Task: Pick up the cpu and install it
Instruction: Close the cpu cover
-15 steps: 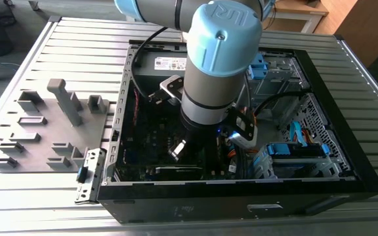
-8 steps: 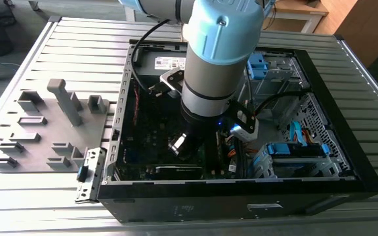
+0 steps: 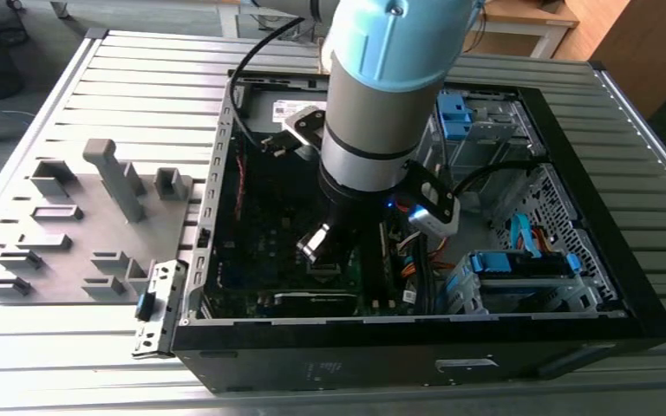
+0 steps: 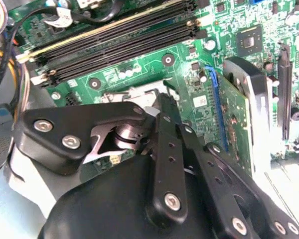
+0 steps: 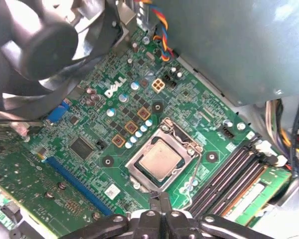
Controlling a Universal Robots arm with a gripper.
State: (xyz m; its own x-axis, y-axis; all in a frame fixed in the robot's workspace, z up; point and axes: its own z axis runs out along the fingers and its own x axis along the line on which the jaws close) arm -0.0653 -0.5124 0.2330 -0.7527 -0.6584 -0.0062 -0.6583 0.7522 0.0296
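Cpu (image 5: 161,159) sits in the socket (image 5: 165,155) in the first wrist view, fingers (image 5: 159,206) together just beside it, holding nothing; exterior view shows the arm (image 3: 381,104) inside the case (image 3: 610,312)

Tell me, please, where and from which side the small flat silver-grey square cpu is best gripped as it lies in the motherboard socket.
The small flat silver-grey square cpu lies face up inside the square metal-framed socket on the green motherboard. Probably come from straight above and grip two opposite thin edges: the face is flat, and the frame closely surrounds its sides, so a sideways approach looks blocked.
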